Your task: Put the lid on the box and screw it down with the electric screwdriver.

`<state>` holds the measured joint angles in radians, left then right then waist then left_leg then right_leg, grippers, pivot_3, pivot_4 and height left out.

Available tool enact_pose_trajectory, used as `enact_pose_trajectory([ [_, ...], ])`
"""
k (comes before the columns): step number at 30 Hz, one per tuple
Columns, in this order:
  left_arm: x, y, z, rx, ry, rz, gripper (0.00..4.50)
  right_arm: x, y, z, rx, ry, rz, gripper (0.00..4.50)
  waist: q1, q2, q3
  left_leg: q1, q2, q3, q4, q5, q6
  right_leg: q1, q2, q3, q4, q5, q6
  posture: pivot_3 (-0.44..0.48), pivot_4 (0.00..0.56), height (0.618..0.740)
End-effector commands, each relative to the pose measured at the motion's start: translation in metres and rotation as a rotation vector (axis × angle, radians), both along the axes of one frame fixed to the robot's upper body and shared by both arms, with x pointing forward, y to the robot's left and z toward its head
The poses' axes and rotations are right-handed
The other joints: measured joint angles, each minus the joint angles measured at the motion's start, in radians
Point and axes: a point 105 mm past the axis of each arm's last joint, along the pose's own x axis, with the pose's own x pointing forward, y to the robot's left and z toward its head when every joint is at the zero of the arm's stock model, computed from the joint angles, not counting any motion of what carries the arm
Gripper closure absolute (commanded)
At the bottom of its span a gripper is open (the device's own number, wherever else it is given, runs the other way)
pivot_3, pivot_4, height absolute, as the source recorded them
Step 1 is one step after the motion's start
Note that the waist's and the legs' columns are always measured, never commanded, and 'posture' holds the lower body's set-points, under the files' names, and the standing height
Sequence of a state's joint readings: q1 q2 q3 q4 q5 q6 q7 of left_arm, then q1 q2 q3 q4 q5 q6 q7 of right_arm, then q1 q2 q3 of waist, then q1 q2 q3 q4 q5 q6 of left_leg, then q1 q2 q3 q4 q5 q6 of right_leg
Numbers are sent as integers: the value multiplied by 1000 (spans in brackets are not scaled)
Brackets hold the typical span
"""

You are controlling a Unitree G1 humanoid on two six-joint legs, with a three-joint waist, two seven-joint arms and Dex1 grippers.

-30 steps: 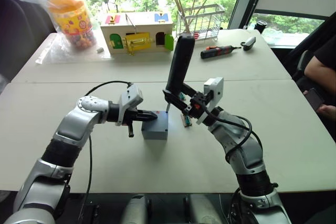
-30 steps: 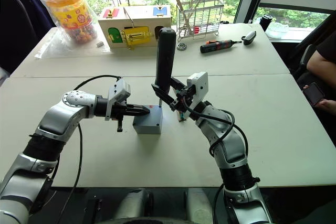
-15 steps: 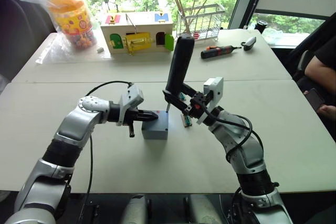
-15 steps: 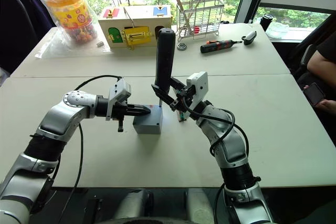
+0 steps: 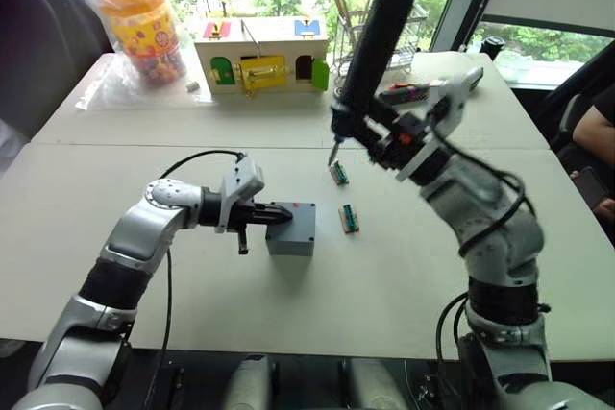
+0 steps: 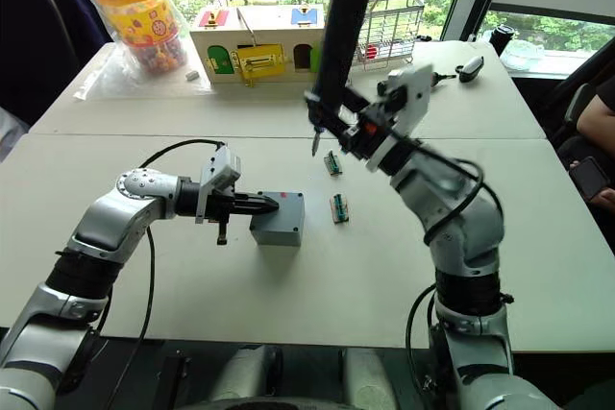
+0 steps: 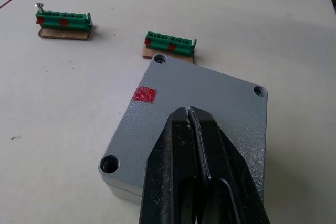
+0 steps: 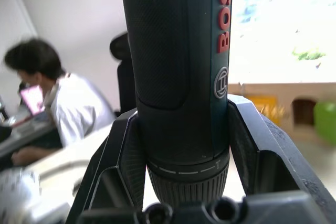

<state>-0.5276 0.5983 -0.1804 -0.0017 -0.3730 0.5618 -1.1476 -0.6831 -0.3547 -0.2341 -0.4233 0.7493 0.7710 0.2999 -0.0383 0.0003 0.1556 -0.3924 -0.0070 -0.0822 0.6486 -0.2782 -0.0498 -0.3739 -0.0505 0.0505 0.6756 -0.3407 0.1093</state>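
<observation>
Left gripper (image 7: 190, 113) pinched together, fingers pressed flat on top of the lid (image 7: 205, 103), holding nothing between them. Lid sits seated on the box (image 5: 291, 229), grey, with a red mark near one corner and screw holes visible at three corners in the left wrist view; whether screws are in them, cannot tell. Box rests on the white table (image 5: 192, 304), near the middle, just in front of the left gripper's wrist. Two small green terminal blocks on brown bases lie beyond the box: nearer terminal block (image 5: 348, 220) just beside the box on the robot's right, farther terminal block (image 5: 338, 174) a little further back, apart from the first. Right gripper (image 8: 181, 150) clamped around the lower barrel of the electric screwdriver (image 5: 370, 40), one finger on each side of the dark body. Driver held raised above the table, tilted with its top leaning away and to the right, thin metal bit (image 5: 332, 153) pointing down just above the farther terminal block, well clear of the lid. Further back: wooden toy house (image 5: 261, 55) with coloured doors, plastic bag with a colourful jar (image 5: 141, 21) on the left, wire rack (image 6: 392, 21) behind the driver. Person (image 8: 39, 100) seated off to the left, seen in the right wrist view.
</observation>
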Motion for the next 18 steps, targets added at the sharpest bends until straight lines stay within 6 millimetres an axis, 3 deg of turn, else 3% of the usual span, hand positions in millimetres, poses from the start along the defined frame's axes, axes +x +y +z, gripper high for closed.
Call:
enact_pose_trajectory([
  [1, 8, -6, 29, -171, -20, 57, 4500, 0, -23, 12, -8, 116, -26, 2730, 2, 0, 0, 0, 0, 0, 0, 0, 0, 0, 0, 0, -1, 0, 0, 0, 150, 740],
  [5, 10, -11, 55, -261, -99, 63, 4500, 14, -66, -7, -115, 340, -172, 2730, 2, -2, 2, -2, 0, 0, 0, 0, 0, 0, 0, 0, -3, 0, 0, 0, 150, 740],
  [8, -3, -14, 49, -154, -134, -16, 4500, 14, -105, -54, -276, 650, -289, 2730, 2, -1, 2, -4, 0, 1, -1, -1, 1, 0, 0, 0, -6, 0, 0, 0, 150, 740],
  [10, -11, -13, 37, -66, -150, -59, 4500, 9, -130, -81, -292, 842, -352, 2730, 1, -1, 2, -5, 0, 1, -1, -2, 4, -1, 0, 0, -9, 0, 0, 0, 150, 740],
  [13, -21, -7, 20, 20, -136, -105, 4500, -6, -141, -113, -319, 1055, -290, 2730, -5, 0, 2, -9, 0, 3, -1, -3, 5, -4, 0, 1, -9, 0, 0, 0, 150, 740],
  [18, -32, -3, 20, 15, -105, -135, 4500, -14, -151, -137, -288, 1236, -246, 2730, -6, 1, 4, -17, 1, 6, 2, -2, 5, -15, 0, 2, -3, 0, 0, 0, 150, 740],
])
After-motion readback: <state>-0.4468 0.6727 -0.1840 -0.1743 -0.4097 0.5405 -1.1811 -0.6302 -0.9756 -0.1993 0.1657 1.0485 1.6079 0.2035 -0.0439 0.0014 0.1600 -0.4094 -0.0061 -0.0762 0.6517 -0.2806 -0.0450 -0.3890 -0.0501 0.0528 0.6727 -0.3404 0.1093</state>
